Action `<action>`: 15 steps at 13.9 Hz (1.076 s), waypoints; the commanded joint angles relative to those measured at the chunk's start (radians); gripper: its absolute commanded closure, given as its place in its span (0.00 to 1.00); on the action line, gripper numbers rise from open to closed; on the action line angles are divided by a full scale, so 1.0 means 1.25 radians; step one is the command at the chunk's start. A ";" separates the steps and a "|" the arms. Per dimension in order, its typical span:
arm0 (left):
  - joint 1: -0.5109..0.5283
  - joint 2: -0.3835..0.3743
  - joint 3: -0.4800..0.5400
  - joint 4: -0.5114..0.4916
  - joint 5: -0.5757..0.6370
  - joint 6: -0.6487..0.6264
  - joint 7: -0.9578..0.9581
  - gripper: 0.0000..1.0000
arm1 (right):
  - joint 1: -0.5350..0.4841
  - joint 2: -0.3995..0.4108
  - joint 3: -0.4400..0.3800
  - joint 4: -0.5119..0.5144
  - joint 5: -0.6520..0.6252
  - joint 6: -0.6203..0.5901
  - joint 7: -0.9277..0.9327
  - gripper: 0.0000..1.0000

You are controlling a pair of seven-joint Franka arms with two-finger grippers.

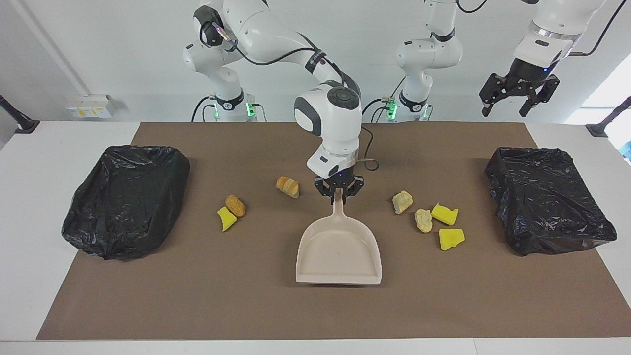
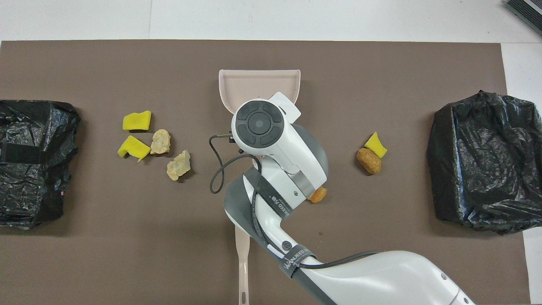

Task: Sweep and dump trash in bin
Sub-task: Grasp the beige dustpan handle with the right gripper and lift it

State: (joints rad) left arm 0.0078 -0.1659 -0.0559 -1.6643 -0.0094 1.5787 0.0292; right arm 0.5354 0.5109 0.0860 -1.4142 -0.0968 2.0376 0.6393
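Note:
My right gripper (image 1: pixel 339 193) is shut on the handle of the beige dustpan (image 1: pixel 339 251), which is lifted off the mat; in the overhead view the dustpan (image 2: pixel 259 84) is partly under the arm. Several trash chunks lie around it. Toward the left arm's end are two pale lumps (image 1: pixel 402 201) (image 1: pixel 423 220) and two yellow wedges (image 1: pixel 445 214) (image 1: pixel 451 238). Toward the right arm's end are a bread lump (image 1: pixel 288 187), an orange-brown lump (image 1: pixel 235 205) and a yellow wedge (image 1: pixel 226 218). My left gripper (image 1: pixel 505 111) waits open, high over the left arm's end.
Two bins lined with black bags stand at the mat's ends, one at the right arm's end (image 1: pixel 125 199) and one at the left arm's end (image 1: pixel 547 197). A beige handle (image 2: pixel 242 262) lies near the robots' edge, its other end hidden under my right arm.

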 commanded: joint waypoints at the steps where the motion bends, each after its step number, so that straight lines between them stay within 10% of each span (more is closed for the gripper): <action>1: 0.002 -0.006 0.002 0.000 -0.011 -0.017 -0.004 0.00 | -0.048 -0.067 0.009 -0.030 0.065 -0.074 -0.160 1.00; 15: -0.097 -0.017 -0.020 -0.051 -0.017 -0.041 -0.028 0.00 | -0.247 -0.180 0.006 -0.113 0.060 -0.230 -1.031 1.00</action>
State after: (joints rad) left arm -0.0366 -0.1678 -0.0812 -1.6710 -0.0244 1.5175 0.0156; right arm 0.2332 0.3483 0.0844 -1.4725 -0.0220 1.7411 -0.5099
